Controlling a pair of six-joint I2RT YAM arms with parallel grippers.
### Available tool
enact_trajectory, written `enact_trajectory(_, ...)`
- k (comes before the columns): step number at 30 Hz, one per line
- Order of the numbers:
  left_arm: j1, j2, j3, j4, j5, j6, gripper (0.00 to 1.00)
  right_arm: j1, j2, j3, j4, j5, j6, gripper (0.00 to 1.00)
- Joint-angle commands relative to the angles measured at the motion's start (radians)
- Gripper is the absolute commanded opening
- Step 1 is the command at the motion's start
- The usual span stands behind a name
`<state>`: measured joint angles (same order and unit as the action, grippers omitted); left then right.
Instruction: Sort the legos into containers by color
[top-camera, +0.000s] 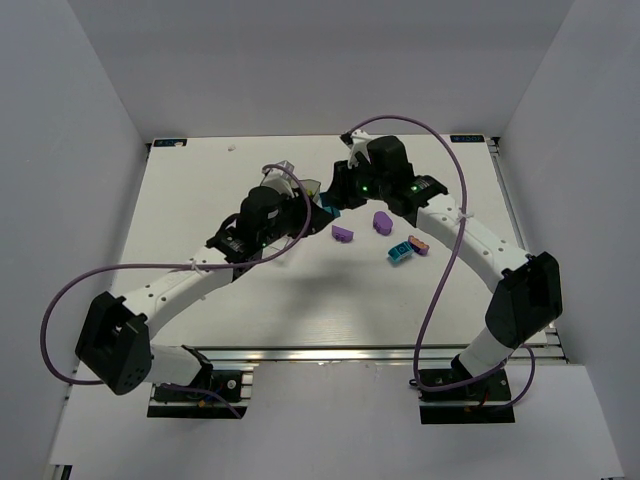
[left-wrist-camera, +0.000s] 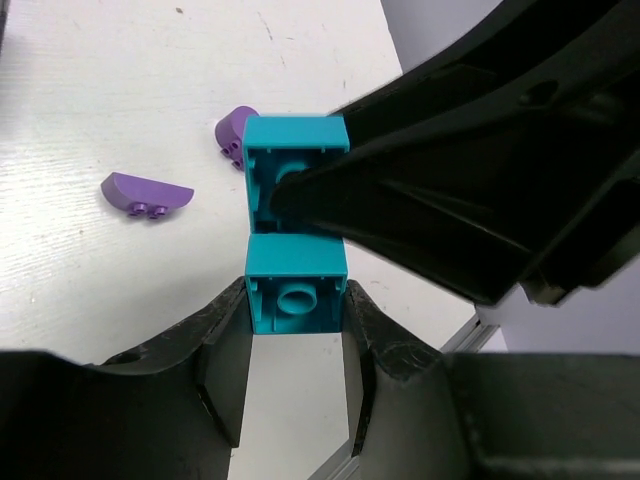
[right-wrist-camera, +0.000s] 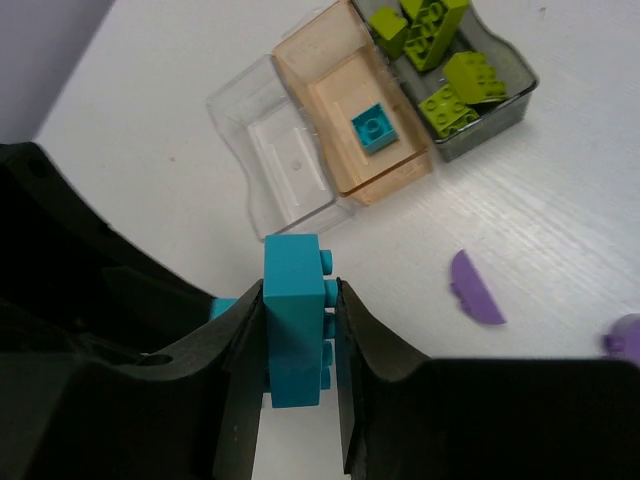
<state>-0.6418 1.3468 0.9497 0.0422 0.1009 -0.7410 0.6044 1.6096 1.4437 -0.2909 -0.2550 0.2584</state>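
Left gripper (left-wrist-camera: 296, 325) narrowed to a brick's width, clamped on the first cyan brick (left-wrist-camera: 296, 300) by its side walls. Right gripper (right-wrist-camera: 296, 330) likewise clenched on the second cyan brick (left-wrist-camera: 296, 165), its dark finger covering part of it. The two abutted edge to edge above the table (left-wrist-camera: 120, 80) – whether still joined, unclear. Beyond them the orange tray (right-wrist-camera: 335, 85) held a loose cyan brick (right-wrist-camera: 372, 128); the grey tray (right-wrist-camera: 480, 147) held lime bricks (right-wrist-camera: 450, 105). Overhead, arms hid most of the trays

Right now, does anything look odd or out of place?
No. The left pincer grips the near cyan brick, the right pincer the far cyan brick; the two bricks touch edge to edge and look stuck together.
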Motion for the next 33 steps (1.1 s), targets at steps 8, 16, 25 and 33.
enact_trajectory(8, 0.005, -0.12, 0.0, -0.148, -0.084, 0.071, 0.02, -0.048, -0.065, -0.143, 0.214, 0.221, -0.286, 0.0)
enact_trajectory(16, 0.092, 0.001, 0.111, -0.33, -0.21, 0.088, 0.0, -0.101, -0.131, -0.2, 0.245, 0.105, -0.36, 0.0)
enact_trajectory(25, 0.269, 0.238, 0.287, -0.45, -0.302, 0.031, 0.0, -0.126, -0.254, -0.328, 0.318, -0.001, -0.43, 0.0)
enact_trajectory(33, 0.274, 0.486, 0.529, -0.505, -0.377, 0.038, 0.05, -0.127, -0.283, -0.356, 0.322, -0.013, -0.438, 0.0)
